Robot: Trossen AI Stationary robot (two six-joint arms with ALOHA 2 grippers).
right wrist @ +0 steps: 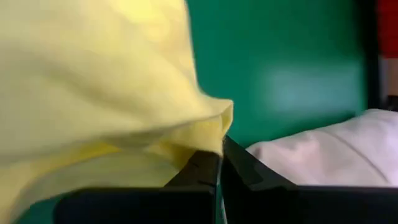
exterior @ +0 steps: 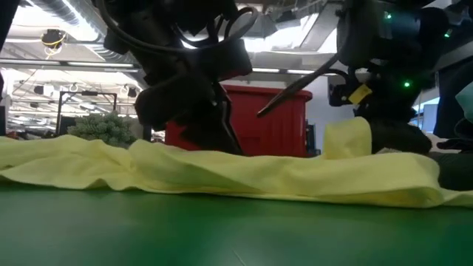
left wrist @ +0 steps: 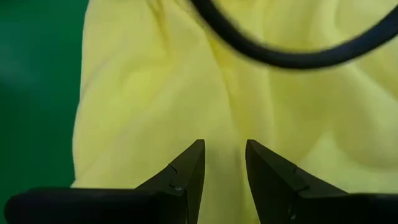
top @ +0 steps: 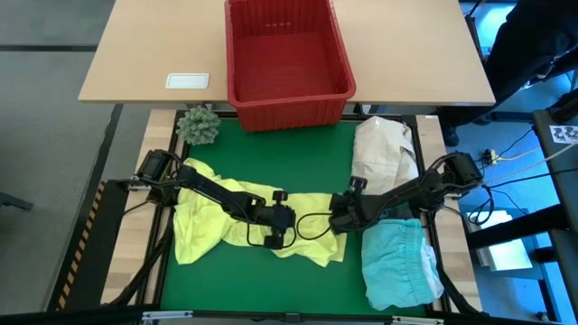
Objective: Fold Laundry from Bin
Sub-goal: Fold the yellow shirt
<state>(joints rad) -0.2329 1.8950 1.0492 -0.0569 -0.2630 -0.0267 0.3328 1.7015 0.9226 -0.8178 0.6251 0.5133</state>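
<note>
high view looks straight down; low view level at mat height; both wrist views sit close behind their jaws, sharing the yellow garment (left wrist: pixel 155 93).

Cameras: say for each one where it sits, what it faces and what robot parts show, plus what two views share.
High: overhead, straight down; both arms, yellow garment, red bin.
Low: table height, level across; both arms above the garment.
Left wrist: faces the garment past left gripper, open.
Right wrist: right gripper pinching a yellow fold.
All four share the yellow garment.
</note>
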